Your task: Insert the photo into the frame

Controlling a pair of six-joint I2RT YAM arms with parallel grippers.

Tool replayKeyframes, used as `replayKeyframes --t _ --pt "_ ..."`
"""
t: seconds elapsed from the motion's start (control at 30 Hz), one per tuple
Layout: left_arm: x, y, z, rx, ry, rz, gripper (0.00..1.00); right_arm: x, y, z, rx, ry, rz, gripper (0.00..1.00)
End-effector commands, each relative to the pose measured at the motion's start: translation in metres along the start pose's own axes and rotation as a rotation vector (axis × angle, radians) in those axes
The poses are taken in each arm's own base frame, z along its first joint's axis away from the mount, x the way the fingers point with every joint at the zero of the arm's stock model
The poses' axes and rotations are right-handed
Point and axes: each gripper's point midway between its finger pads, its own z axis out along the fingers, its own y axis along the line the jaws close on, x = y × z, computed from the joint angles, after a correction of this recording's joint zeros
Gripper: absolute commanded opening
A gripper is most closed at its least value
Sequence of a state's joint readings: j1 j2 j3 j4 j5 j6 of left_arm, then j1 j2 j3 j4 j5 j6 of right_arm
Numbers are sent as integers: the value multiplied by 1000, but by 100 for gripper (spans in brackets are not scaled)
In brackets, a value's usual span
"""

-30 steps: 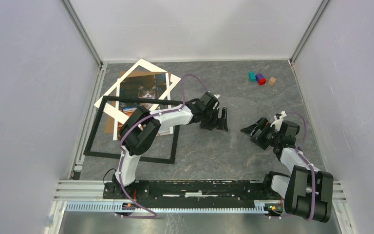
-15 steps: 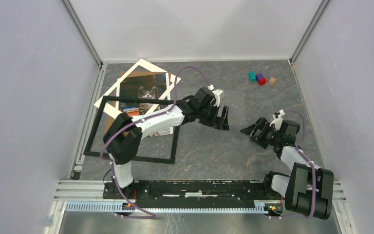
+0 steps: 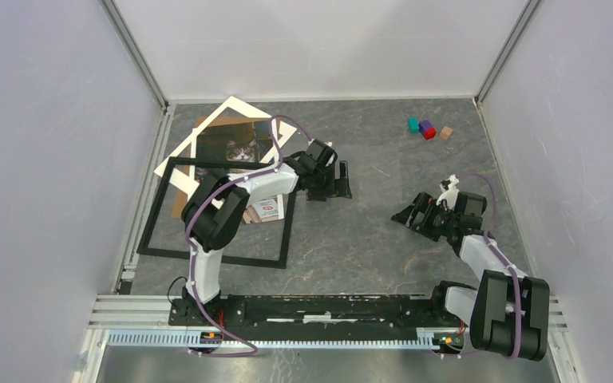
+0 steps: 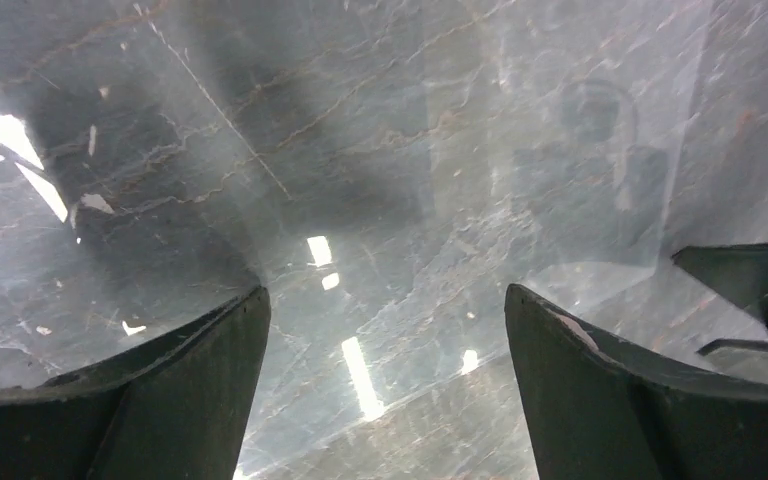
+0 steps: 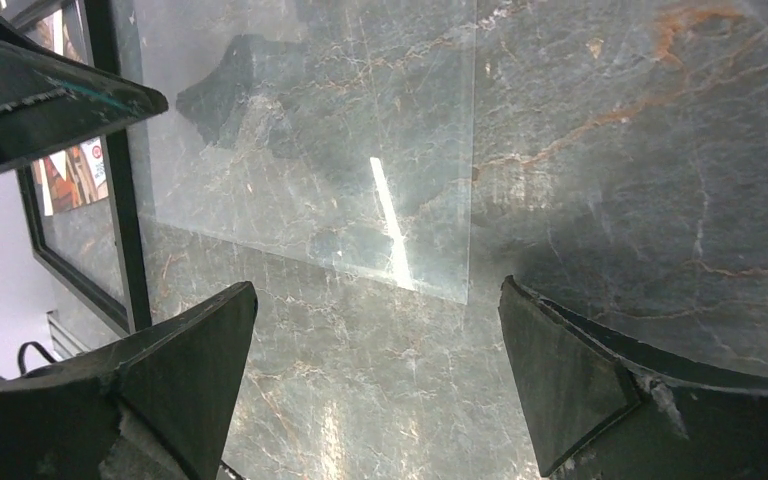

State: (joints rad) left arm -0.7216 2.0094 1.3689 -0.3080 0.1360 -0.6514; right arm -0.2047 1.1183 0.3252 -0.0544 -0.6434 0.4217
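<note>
Left hand (image 3: pixel 329 190) hangs wide open, empty, just right of the thin black rectangular frame (image 3: pixel 207 257). The colour cat photo (image 3: pixel 241 149) lies further left (arm partly covers it).

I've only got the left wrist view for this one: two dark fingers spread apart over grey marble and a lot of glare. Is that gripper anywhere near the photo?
Observer: No. In the top view the left gripper sits just right of the frame. The photo lies further left, at the frame's far edge.
Operator: Is the photo inside the frame?
Observer: Not properly. The frame's far bar crosses over the photo, which lies askew, partly inside and partly beyond.
Operator: And the glare?
Observer: The right wrist view shows a clear sheet lying flat beside the frame, with its straight edges plain to see.
</note>
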Motion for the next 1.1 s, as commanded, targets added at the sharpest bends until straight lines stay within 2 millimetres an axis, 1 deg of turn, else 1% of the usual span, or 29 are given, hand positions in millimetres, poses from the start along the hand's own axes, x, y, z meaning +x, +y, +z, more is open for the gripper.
replayKeyframes --t 0.0,0.1,0.2,0.37,0.4,0.47,0.53,0.67,0.7,0.77,0.9,1.0,1.07 --pt "22 0 12 -25 55 -141 93 39 -25 5 132 107 69 98" --pt "37 1 19 4 104 -207 93 44 -16 11 107 113 98 98" --pt "45 -1 24 56 132 -259 92 48 -1 16 58 119 138 98" --pt "51 0 26 67 155 -267 92 24 28 16 -53 27 172 98" --pt "52 0 26 71 157 -272 92 20 36 16 -89 14 189 98" --pt "53 0 26 76 155 -277 92 15 50 16 -145 -7 210 98" --pt "52 -1 25 79 149 -276 92 10 58 18 -171 -32 224 98" --pt "52 0 23 75 147 -276 92 -2 63 18 -214 -110 301 98" --pt "52 0 22 73 144 -276 92 -1 70 19 -238 -120 302 98" --pt "51 0 21 73 140 -272 92 -5 73 17 -255 -164 342 98" --pt "51 -1 19 75 140 -270 92 -9 70 18 -243 -212 397 98" --pt "50 -1 20 80 136 -274 92 -17 69 13 -255 -292 440 98" --pt "50 -2 20 81 136 -274 92 -21 61 15 -222 -339 442 98"
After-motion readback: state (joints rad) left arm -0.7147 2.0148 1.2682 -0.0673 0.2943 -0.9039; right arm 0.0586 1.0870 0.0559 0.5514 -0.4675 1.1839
